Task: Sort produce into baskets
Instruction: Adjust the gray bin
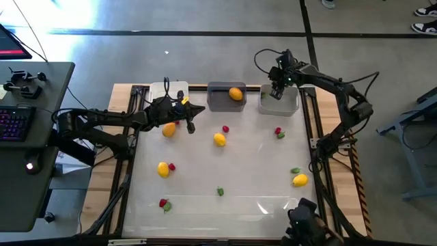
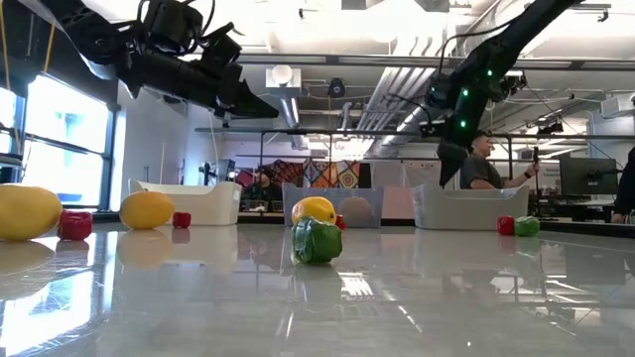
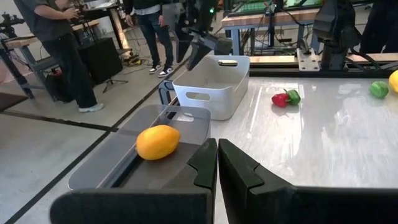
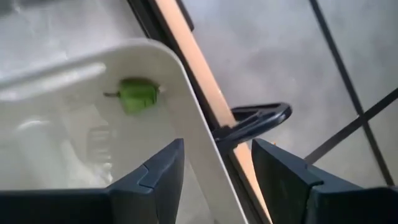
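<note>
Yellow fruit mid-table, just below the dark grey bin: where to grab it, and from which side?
Take the yellow fruit across its rounded middle, coming straight down from above. It lies alone on the table, with only a small red piece beside it, so the fingers likely fit either side.

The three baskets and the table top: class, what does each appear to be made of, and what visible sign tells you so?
Baskets, white, dark grey, light grey: likely moulded plastic, matte, with rounded corners and thin walls. Table top: smooth and glossy, mirroring ceiling lights and produce; laminate or stone-look, unclear which.
</note>
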You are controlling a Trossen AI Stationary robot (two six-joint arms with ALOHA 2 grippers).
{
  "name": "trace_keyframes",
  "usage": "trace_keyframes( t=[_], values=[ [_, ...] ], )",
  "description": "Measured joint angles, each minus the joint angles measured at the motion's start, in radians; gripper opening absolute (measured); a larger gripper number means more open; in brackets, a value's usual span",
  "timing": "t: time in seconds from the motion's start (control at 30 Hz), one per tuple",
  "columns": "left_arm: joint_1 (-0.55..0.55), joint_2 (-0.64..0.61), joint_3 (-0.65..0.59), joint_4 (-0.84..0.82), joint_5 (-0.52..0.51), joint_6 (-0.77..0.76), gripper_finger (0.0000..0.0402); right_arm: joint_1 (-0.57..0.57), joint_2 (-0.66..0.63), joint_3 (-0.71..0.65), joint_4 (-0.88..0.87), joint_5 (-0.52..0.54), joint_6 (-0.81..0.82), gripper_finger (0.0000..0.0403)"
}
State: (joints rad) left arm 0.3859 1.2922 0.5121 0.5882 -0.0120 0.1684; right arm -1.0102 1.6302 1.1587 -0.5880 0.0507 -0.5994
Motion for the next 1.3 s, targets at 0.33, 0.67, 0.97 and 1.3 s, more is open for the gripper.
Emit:
trace_keyframes(
  t=[0.33,0.67,0.97,1.3],
  values=[
    [0.000,0.000,0.000,0.000,0.000,0.007,0.0003,-0.022,0.055,0.000,0.000,0.001,-0.036,0.0181],
    [0.000,0.000,0.000,0.000,0.000,0.009,0.0003,-0.044,0.056,0.000,-0.028,-0.091,-0.035,0.0125],
    [0.000,0.000,0.000,0.000,0.000,0.009,0.0003,-0.044,0.056,0.000,-0.028,-0.097,-0.041,0.0007],
    [0.000,0.000,0.000,-0.001,0.000,0.009,0.0003,-0.017,0.028,0.000,-0.005,0.003,-0.055,0.0004]
  ],
)
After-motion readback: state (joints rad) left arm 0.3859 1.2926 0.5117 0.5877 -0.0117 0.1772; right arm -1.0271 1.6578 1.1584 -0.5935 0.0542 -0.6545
